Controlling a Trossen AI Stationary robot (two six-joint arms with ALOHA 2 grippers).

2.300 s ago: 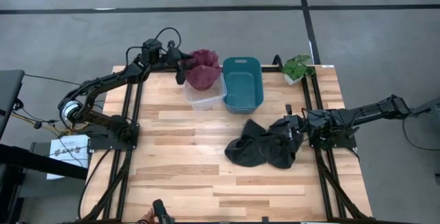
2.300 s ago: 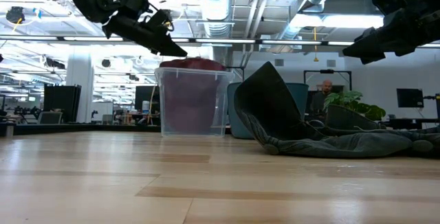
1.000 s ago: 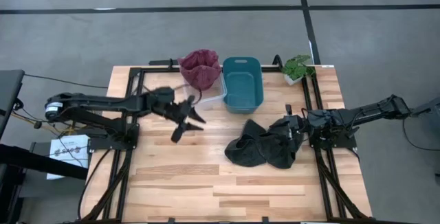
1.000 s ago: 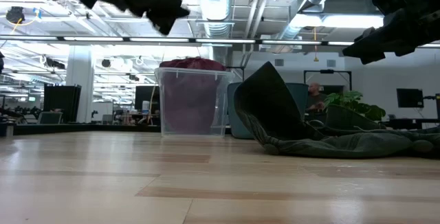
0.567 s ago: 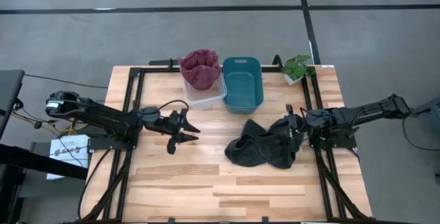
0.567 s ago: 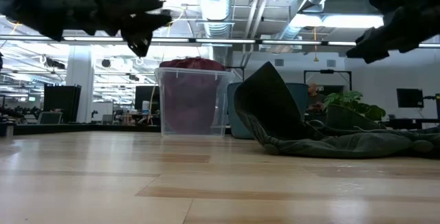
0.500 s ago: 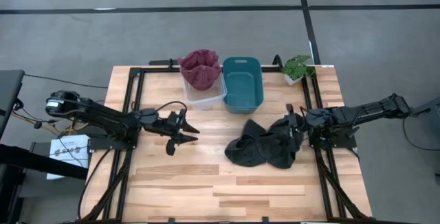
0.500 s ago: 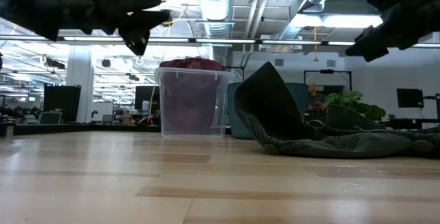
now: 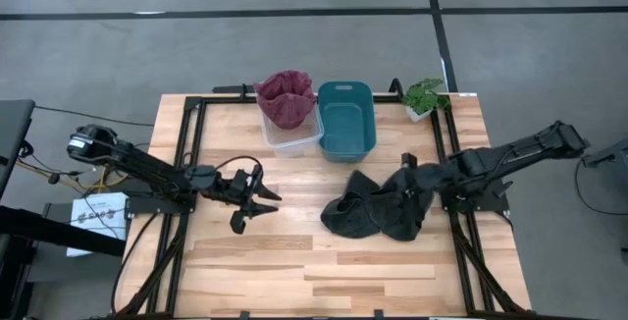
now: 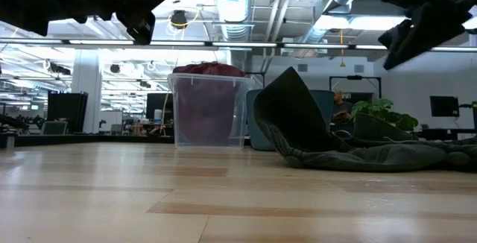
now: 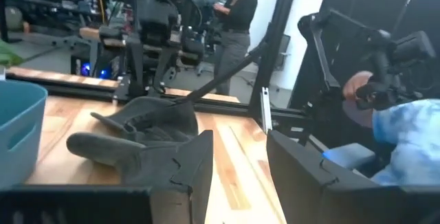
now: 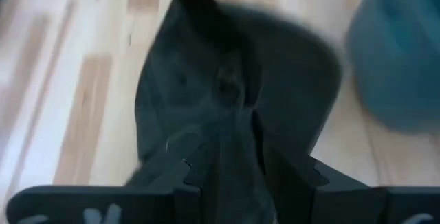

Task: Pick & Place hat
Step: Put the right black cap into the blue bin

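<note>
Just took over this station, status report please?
Left gripper open, above bare table, empty. Right gripper open, above the dark hat, not gripping. Hat lies crumpled beside the teal bin. Nothing blocking.

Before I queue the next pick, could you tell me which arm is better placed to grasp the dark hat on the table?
Probably the right. Its tool hangs open directly over the dark hat, which fills its wrist view. The left tool, also open, hovers over bare table well to the hat's left.
</note>
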